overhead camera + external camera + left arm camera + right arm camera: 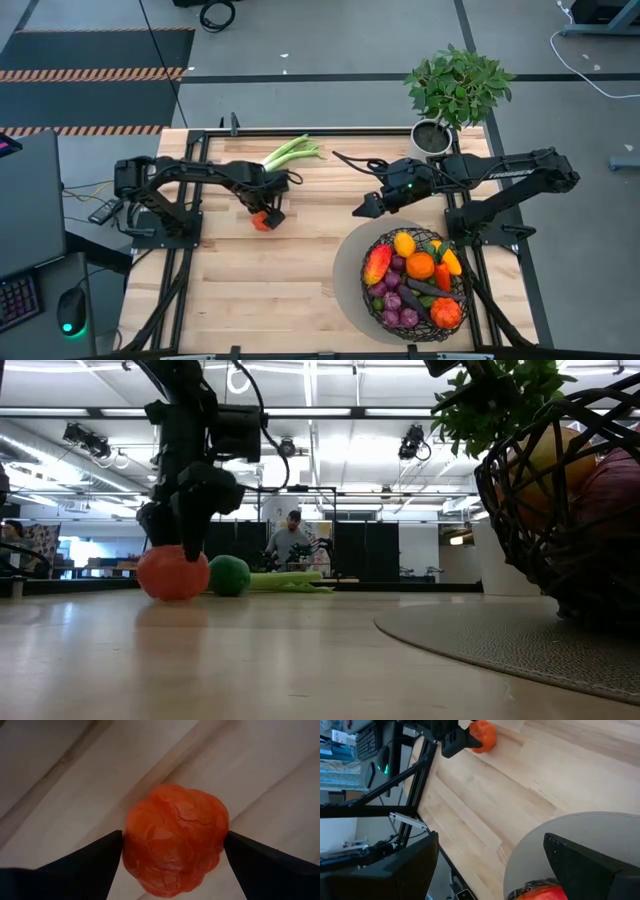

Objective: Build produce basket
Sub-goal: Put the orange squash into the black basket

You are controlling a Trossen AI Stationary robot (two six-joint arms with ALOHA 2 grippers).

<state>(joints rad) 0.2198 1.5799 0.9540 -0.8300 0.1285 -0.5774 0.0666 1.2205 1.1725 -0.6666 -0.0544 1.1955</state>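
An orange-red toy pumpkin (262,220) sits on the wooden table left of centre. My left gripper (264,212) comes down on it and is shut on it; the left wrist view shows the pumpkin (175,845) between the two fingers. A green lime (229,575) and a green-white leek (293,152) lie on the table beyond it. The dark woven wire basket (372,300) stands on a grey round mat at the near right, filled with several fruits and vegetables. My right gripper (361,209) hangs open and empty just beyond the basket's far left rim. My left gripper pinches the pumpkin between its two fingers, one fingertip (112,847) on each of two opposite sides (131,840) at about mid-height. The fingers come from above, pointing down. In the low view the pumpkin's underside (172,596) is at the table top.
A leafy potted plant in a white pot (432,135) stands at the far right corner. The grey mat (348,262) reaches out left of the basket. Bare wood (260,290) lies at the near left. A person (291,538) shows in the room behind the table.
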